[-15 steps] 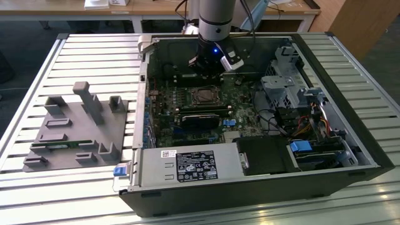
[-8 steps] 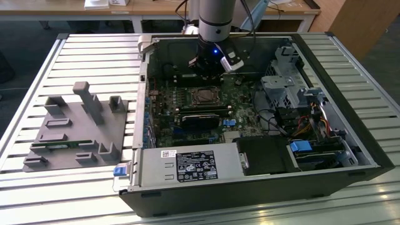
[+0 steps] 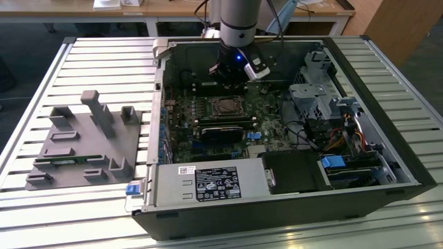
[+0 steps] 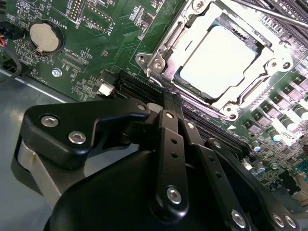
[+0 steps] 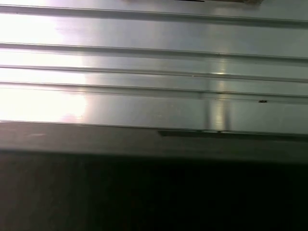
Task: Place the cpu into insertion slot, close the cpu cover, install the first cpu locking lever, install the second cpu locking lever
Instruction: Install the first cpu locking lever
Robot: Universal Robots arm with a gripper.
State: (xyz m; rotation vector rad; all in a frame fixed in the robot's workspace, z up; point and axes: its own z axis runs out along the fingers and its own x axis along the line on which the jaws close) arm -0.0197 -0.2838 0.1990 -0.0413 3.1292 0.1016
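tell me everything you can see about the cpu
The small flat square cpu with a silvery-grey metal top lies level in the square silver-rimmed insertion slot on the green circuit board. Its top is smooth and glares bright in the second wrist view. The thin silvery metal frame cover looks to lie down over its edges, leaving the top bare through its square opening. The black gripper is beside the slot, apart from the chip.

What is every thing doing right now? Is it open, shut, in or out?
computer case, lying on its side, side panel off, open.
cpu, seated in the insertion slot.
cpu cover, folded down flat around the cpu.
coin battery, fitted in place.
hand, low inside the case, beside the slot.
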